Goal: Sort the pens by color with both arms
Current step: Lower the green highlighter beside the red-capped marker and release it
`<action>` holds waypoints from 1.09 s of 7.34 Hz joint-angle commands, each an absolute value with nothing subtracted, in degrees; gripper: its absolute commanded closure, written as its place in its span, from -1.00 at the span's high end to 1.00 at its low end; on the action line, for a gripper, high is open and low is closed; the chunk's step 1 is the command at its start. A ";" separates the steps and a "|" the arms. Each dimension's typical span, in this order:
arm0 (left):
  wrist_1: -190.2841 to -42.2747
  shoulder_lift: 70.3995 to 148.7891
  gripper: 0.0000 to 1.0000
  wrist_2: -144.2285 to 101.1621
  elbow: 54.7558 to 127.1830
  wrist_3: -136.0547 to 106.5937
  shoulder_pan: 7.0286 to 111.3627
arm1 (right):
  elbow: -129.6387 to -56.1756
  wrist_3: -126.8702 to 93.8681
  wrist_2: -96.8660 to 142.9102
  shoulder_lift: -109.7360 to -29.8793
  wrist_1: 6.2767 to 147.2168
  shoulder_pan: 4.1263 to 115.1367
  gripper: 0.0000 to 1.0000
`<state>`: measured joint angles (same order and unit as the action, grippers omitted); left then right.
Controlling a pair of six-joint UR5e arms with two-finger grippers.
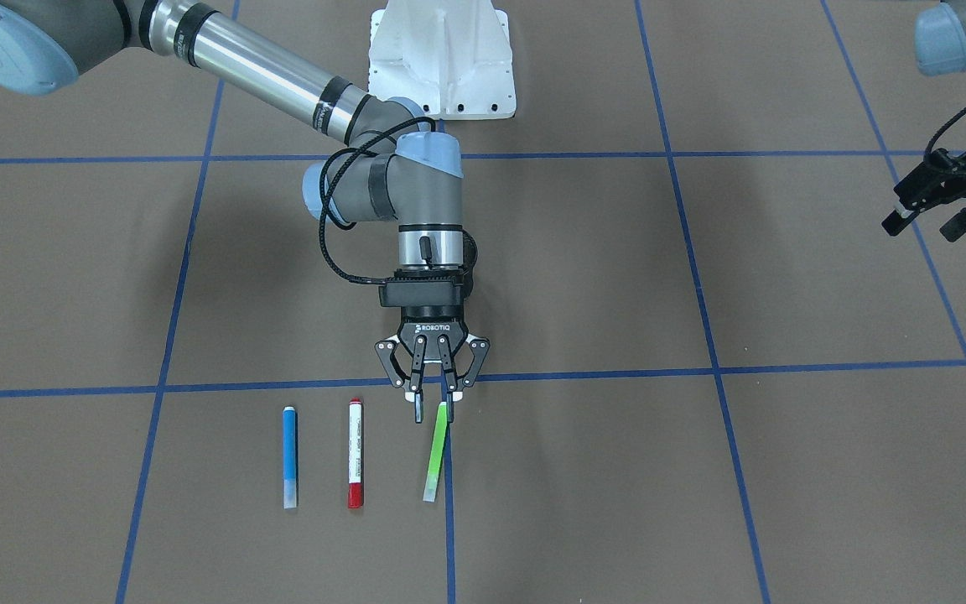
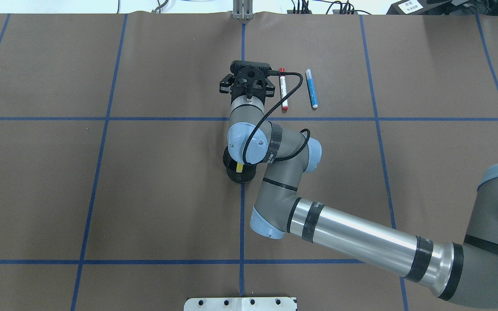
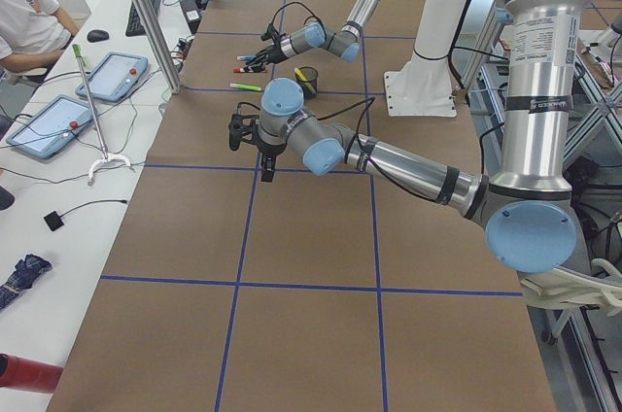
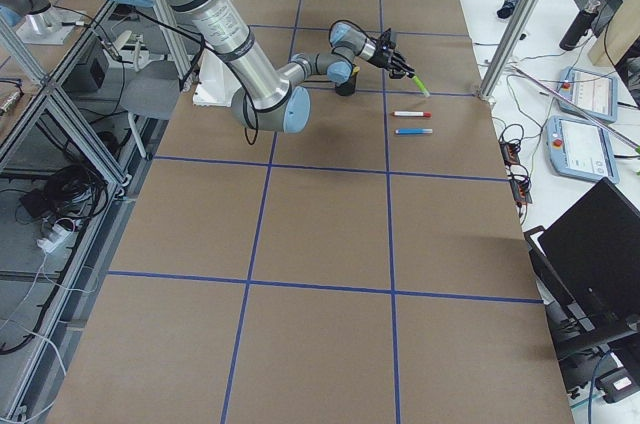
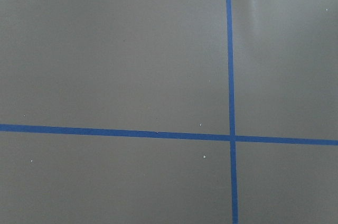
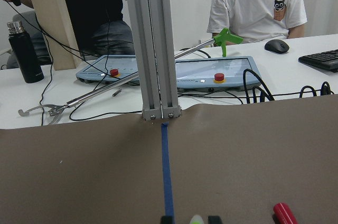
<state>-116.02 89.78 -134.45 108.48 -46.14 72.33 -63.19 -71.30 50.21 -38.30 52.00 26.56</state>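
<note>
Three pens lie side by side on the brown table: a blue pen (image 1: 289, 457), a white pen with red ends (image 1: 355, 453) and a light green pen (image 1: 437, 453), which is slightly tilted. My right gripper (image 1: 433, 409) points forward and slightly down over the green pen's far end. Its fingers stand narrowly open on either side of the green pen's tip (image 6: 196, 220), with small gaps showing. A yellow pen (image 2: 240, 167) stands in the black mesh cup (image 2: 234, 175), half hidden under my right arm. My left gripper (image 1: 923, 222) hangs open and empty far off to the side.
The white pedestal base (image 1: 441, 59) stands at the robot's edge of the table. Beyond the far edge stand a metal post (image 6: 156, 44), control tablets (image 6: 211, 73), a grabber tool and seated people. Blue tape lines cross the table.
</note>
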 commanded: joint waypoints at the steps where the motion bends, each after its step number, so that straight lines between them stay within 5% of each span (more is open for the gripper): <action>1: -116.02 89.82 0.96 -134.38 108.54 -46.23 72.33 | -67.29 -68.05 53.50 -39.45 52.12 27.24 0.41; 5: -111.83 96.73 0.97 -134.03 108.81 -56.11 70.33 | -88.18 -66.69 75.42 -53.64 52.29 34.95 0.42; 8: -87.64 109.28 0.97 -134.03 113.80 -61.76 62.08 | -95.27 -66.71 98.72 -63.44 52.47 46.81 0.56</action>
